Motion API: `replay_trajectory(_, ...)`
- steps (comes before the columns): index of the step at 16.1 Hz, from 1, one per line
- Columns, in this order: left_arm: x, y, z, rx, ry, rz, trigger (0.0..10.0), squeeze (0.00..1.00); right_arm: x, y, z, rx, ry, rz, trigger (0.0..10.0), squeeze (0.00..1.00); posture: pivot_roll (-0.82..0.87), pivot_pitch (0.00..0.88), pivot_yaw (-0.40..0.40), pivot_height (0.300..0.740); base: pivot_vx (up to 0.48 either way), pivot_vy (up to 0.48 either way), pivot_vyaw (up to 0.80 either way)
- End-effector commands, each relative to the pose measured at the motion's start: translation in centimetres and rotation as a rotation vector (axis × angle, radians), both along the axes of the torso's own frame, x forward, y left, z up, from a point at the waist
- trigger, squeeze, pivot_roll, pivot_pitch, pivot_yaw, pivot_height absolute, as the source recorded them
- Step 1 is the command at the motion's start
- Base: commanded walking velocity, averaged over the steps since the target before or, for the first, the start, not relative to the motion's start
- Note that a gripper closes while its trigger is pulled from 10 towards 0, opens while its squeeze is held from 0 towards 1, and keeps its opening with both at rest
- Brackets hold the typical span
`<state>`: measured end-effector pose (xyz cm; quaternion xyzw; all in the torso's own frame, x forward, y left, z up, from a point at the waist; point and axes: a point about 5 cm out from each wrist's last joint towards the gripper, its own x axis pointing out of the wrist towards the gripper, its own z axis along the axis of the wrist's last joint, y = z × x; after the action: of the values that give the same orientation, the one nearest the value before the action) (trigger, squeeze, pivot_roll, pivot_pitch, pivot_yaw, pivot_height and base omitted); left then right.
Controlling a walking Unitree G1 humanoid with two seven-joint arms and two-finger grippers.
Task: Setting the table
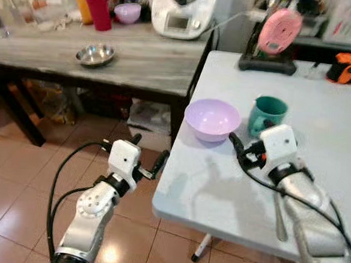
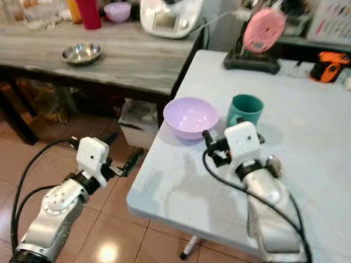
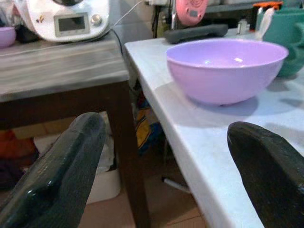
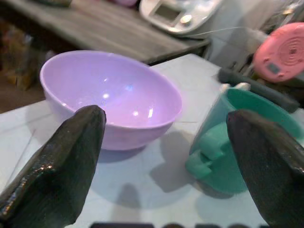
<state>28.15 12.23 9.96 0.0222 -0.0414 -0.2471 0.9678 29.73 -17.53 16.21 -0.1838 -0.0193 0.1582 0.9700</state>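
Right gripper [image 4: 164, 156] gapes unclenched before lilac bowl [image 4: 111, 97] and teal mug [image 4: 237, 142]; no legible writing.

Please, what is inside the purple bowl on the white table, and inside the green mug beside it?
The purple bowl holds nothing; its whole inner surface shows, with only light reflections. The green mug has something pale sticking up at its rim, but its bottom is hidden by its own wall, so its contents cannot be told.

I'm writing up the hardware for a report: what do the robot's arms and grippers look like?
Both arms are silver metal, each with a white boxy wrist module and looping black cables. The left gripper and right gripper each have two long, glossy black fingers. The right wrist shows a small orange-red part.
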Motion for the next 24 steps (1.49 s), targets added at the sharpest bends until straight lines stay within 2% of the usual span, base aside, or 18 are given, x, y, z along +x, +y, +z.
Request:
replay_trajectory(1, -0.3, 0.1, 0.1, 0.007, 0.002, -0.012, 10.0, 0.0, 0.3, 0.8, -0.1, -0.021, 0.02, 0.069, 10.0, 0.0, -0.32, 0.115, 0.062, 0.74, 0.0, 0.0, 0.0)
replay_trajectory(6, -1.6, 0.2, 0.2, -0.025, 0.005, -0.107, 10.0, 0.0, 2.4, 2.6, 1.5, -0.213, 0.048, 0.34, 10.0, 0.0, -0.29, 0.129, 0.047, 0.74, 0.0, 0.0, 0.0)
replay_trajectory(8, -2.0, 0.0, 0.4, -0.028, 0.005, -0.166, 10.0, 0.0, 3.1, 3.0, 1.9, -0.276, 0.061, 0.403, 10.0, 0.0, -0.29, 0.133, 0.041, 0.74, 0.0, 0.0, 0.0)
replay_trajectory(11, -2.1, -0.4, 0.9, -0.027, -0.012, -0.223, 10.0, 0.0, 4.5, 2.8, 2.2, -0.397, 0.076, 0.442, 10.0, 0.0, -0.29, 0.131, 0.039, 0.74, 0.0, 0.0, 0.0)
replay_trajectory(17, -2.7, -1.0, 0.7, -0.046, 0.0, -0.248, 10.0, 0.0, 6.0, 1.5, 1.5, -0.454, 0.119, 0.468, 10.0, 0.0, -0.29, 0.132, 0.05, 0.74, 0.0, 0.0, 0.0)
replay_trajectory(21, -2.6, -0.7, 1.0, -0.065, -0.01, -0.25, 10.0, 0.0, 7.2, 0.6, 0.7, -0.562, 0.098, 0.462, 10.0, 0.0, -0.28, 0.13, 0.059, 0.74, 0.0, 0.0, 0.0)
replay_trajectory(22, -2.6, -0.8, 1.0, -0.066, -0.006, -0.264, 10.0, 0.0, 7.5, 0.5, 0.5, -0.572, 0.098, 0.464, 0.0, 0.0, -0.28, 0.126, 0.059, 0.74, 0.0, 0.0, 0.0)
replay_trajectory(24, -2.6, -0.9, 1.0, -0.067, -0.008, -0.267, 10.0, 0.0, 7.7, 0.6, 0.4, -0.592, 0.092, 0.467, 0.0, 0.0, -0.27, 0.122, 0.052, 0.74, 0.0, 0.0, 0.0)
